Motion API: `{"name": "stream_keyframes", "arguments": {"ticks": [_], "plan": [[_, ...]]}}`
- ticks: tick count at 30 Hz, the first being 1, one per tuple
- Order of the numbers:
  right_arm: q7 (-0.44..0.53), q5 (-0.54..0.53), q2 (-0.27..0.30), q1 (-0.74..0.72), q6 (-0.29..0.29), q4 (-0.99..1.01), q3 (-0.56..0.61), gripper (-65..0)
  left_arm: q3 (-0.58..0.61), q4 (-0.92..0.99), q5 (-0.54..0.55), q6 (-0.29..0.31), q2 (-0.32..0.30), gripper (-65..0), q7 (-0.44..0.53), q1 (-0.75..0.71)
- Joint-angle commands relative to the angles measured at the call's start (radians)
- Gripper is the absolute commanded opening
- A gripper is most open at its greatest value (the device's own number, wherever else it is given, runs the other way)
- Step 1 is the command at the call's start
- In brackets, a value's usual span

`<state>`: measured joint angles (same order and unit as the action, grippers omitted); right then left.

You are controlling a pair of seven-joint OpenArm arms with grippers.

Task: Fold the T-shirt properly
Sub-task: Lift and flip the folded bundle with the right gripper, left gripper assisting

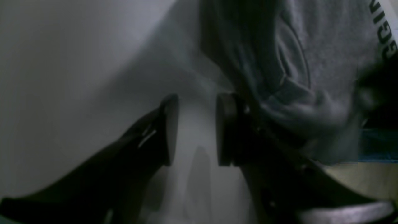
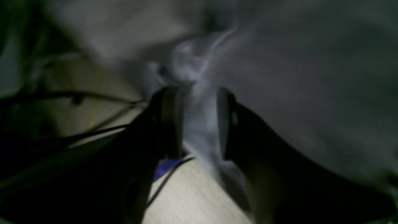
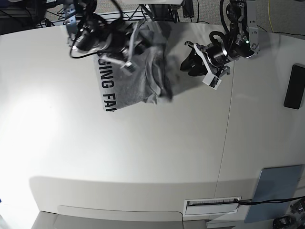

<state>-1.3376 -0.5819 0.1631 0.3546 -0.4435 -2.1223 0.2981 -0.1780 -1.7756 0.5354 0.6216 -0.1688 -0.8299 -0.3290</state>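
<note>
White table (image 3: 143, 157): right jaws parted above T-shirt (image 3: 138, 76); left jaws empty, parted beside it.

We see a wide white table (image 3: 143, 157), and a flat black slab (image 3: 294, 87) lies by its right edge. Down in the near right corner a pale blue sheet (image 3: 273, 187) sits just beside a white label strip (image 3: 212, 203)
</note>
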Motion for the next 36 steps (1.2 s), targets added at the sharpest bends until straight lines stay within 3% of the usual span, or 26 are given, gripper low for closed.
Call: {"name": "stream_keyframes", "arguments": {"ticks": [1, 6, 9, 11, 14, 16, 21, 32, 36], "plan": [[0.010, -0.024, 0.003, -0.003, -0.005, -0.018, 0.014, -46.5, -0.002, -0.019, 0.018, 0.004, -0.003, -43.7, 0.025, 0.005], [0.019, -0.037, 0.003, -0.013, -0.013, -0.040, 0.004, -46.5, -0.002, -0.019, 0.018, 0.004, -0.003, -43.7, 0.026, 0.005], [0.067, -0.023, 0.003, -0.021, -0.011, -0.067, -0.072, -46.5, -0.002, -0.019, 0.023, 0.005, -0.003, -43.8, 0.026, 0.005], [0.131, -0.003, 0.003, -0.026, -0.008, -0.070, -0.145, -47.1, -0.001, -0.019, 0.082, 0.006, -0.003, -47.7, 0.025, 0.003], [0.217, 0.098, 0.003, -0.038, 0.000, -0.068, -0.241, -58.7, -0.001, -0.034, 0.235, 0.077, -0.002, -60.4, 0.019, -0.010], [0.242, 0.133, 0.013, -0.062, 0.026, -0.065, -0.276, -65.0, -0.001, -0.057, 0.303, 0.077, 0.010, -64.6, -0.011, -0.016], [0.299, 0.241, 0.036, -0.150, 0.030, 0.009, -0.279, -65.0, 0.026, -0.096, 0.380, 0.077, 0.058, -65.0, -0.068, -0.026], [0.299, 0.243, 0.036, -0.340, 0.024, 0.318, -0.279, -65.0, 0.286, -0.095, 0.384, 0.077, 0.055, -65.0, -0.322, -0.029], [0.299, 0.244, 0.036, -0.369, 0.014, 0.367, -0.279, -65.0, 0.329, -0.079, 0.309, 0.077, 0.052, -65.0, -0.334, -0.042]]}}
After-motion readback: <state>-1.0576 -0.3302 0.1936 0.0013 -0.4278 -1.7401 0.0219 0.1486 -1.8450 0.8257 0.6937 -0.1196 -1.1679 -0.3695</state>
